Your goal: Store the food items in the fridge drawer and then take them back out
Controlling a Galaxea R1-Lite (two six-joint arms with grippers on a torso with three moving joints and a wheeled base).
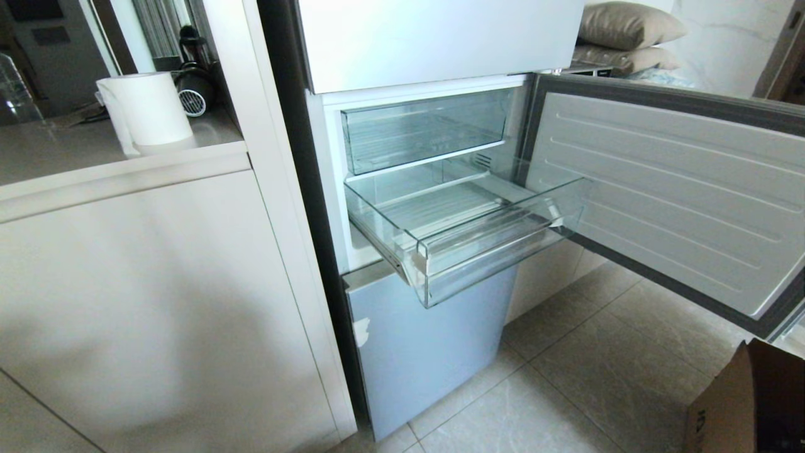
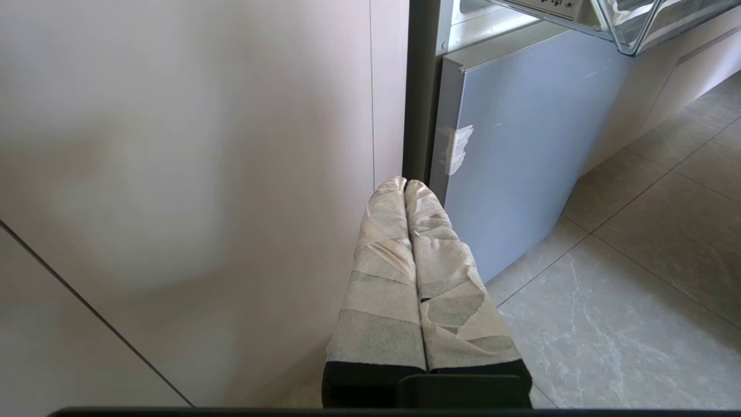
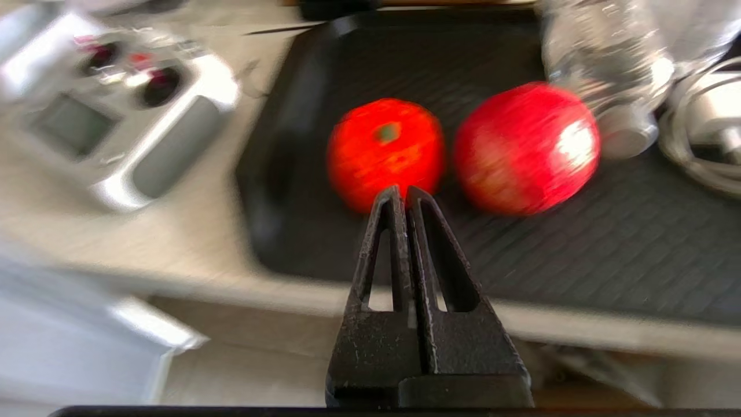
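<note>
Remote (image 3: 110, 121), bottle (image 3: 608, 75), cable (image 3: 706, 145) around tray (image 3: 608, 243) of food items (image 3: 386, 152).

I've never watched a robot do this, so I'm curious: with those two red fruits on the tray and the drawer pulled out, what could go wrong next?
1. The right gripper is shut just in front of the left fruit; unless it opens, it may nudge it away.
2. The fruits nearly touch, so grasping one may roll the other fruit toward the clear bottle.
3. The pulled-out fridge drawer juts into the path; a carrying arm could knock it.
</note>
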